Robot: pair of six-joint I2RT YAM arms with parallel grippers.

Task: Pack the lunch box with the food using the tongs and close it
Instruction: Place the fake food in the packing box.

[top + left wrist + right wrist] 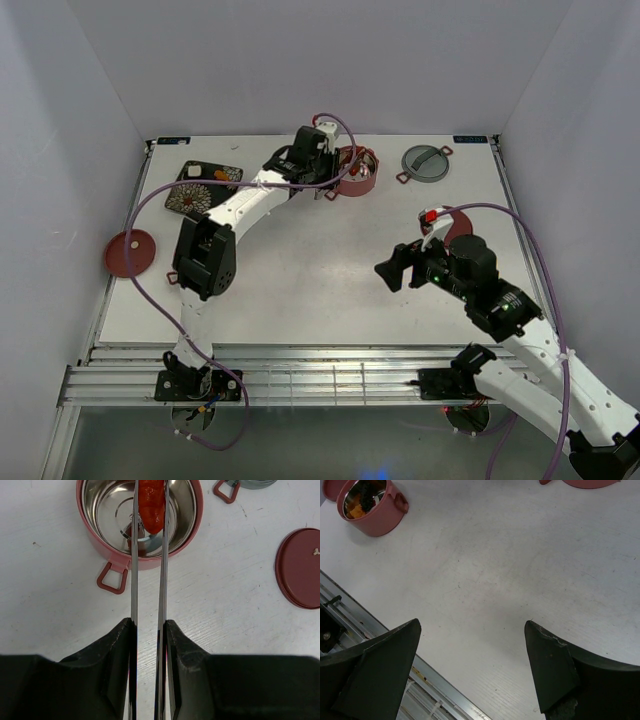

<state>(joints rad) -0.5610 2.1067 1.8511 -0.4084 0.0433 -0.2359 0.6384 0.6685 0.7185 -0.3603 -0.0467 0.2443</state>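
R gripper (472, 627): nearest the front edge, jaws wide, nothing held, above the counter (485, 570). L gripper (148, 626): farther back, jaws narrow, clamped on tongs (134, 580). Tong tips pinch red food pc (151, 505) over open lunch box bowl (97, 505). Grey lid (426, 162): far R.

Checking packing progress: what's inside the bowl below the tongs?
The bowl shows bare steel, no loose food. An orange-red piece, pinched in the tongs, hangs over it and hides the spot beneath; the far side is cropped.
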